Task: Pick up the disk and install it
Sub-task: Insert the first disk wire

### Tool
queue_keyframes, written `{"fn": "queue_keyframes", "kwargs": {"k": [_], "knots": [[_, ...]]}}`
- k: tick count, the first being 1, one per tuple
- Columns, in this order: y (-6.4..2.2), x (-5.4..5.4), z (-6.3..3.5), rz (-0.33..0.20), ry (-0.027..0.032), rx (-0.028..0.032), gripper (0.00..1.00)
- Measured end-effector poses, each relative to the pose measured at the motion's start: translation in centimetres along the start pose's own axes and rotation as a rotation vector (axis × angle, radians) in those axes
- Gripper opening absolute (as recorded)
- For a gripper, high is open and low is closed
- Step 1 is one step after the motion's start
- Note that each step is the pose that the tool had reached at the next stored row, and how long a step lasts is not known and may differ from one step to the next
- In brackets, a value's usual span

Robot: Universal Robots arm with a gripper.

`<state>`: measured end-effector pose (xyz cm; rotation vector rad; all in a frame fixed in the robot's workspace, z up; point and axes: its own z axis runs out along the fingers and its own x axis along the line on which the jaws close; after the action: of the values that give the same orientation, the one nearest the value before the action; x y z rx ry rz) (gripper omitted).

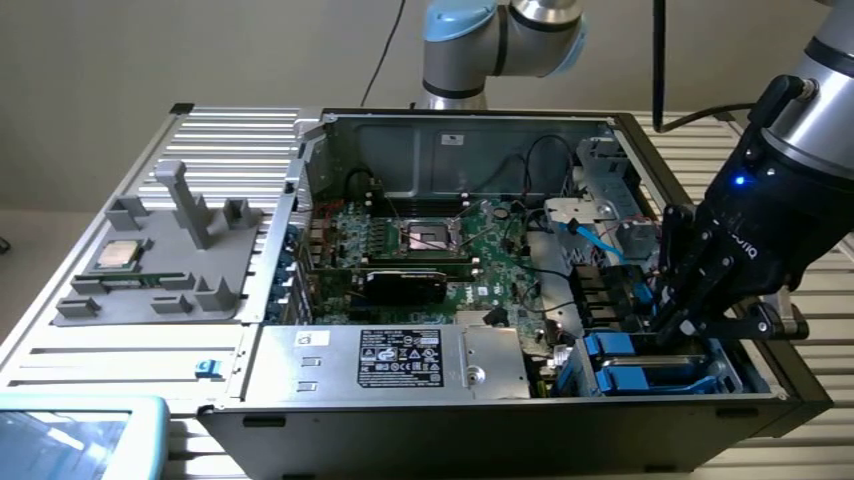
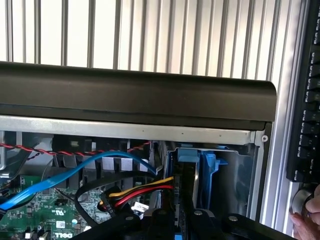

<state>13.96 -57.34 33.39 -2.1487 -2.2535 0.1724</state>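
In the wrist view the disk (image 2: 189, 182) stands edge-on between my fingers (image 2: 200, 218), a thin dark slab with its blue bracket tab (image 2: 187, 154) at the far end. It sits down in the drive bay at the case's corner, beside another blue bracket (image 2: 208, 170). My gripper (image 2: 182, 220) is shut on the disk. In the exterior view the black gripper (image 1: 677, 325) reaches into the bay at the case's front corner on the exterior view's right, just above two blue-bracketed units (image 1: 627, 346) that lie there.
The open computer case (image 1: 534, 125) holds a green motherboard (image 1: 441, 250), a labelled power supply (image 1: 387, 360) and loose blue and red-yellow cables (image 2: 100, 162). A grey fixture tray (image 1: 174, 260) with a silver chip (image 1: 118, 255) lies at the exterior view's left. A person's hand (image 2: 307, 220) rests by a keyboard (image 2: 310, 100).
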Motion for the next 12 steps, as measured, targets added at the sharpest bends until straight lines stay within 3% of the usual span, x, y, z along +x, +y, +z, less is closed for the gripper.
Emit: {"fn": "queue_keyframes", "kwargs": {"k": [12], "knots": [[-0.01,0.09,0.10,0.006,0.0005,0.0004,0.17]]}}
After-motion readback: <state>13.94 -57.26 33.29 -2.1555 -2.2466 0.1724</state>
